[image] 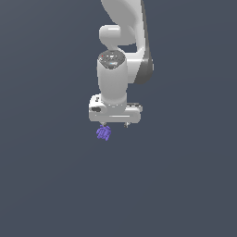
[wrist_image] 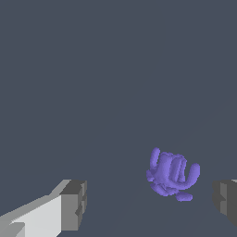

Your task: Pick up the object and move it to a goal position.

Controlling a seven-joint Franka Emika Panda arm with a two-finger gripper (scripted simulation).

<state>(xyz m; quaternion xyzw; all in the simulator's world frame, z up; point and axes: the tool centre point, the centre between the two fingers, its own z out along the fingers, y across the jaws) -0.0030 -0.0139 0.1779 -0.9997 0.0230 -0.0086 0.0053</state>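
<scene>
The object [image: 103, 133] is a tiny violet-purple lump with several short prongs, lying on the dark grey floor. In the exterior view my white gripper [image: 115, 125] hangs straight down just above it, and the object sits under the fingertip on the exterior view's left. In the wrist view the object [wrist_image: 172, 175] lies in the gap between my two fingertips, closer to one finger [wrist_image: 226, 202] than to the other finger [wrist_image: 73, 206]. The gripper [wrist_image: 149, 203] is open and empty, and touches nothing.
A flat dark grey floor [image: 46, 185] spreads all around. The white arm [image: 121, 41] rises above the gripper. Nothing else shows.
</scene>
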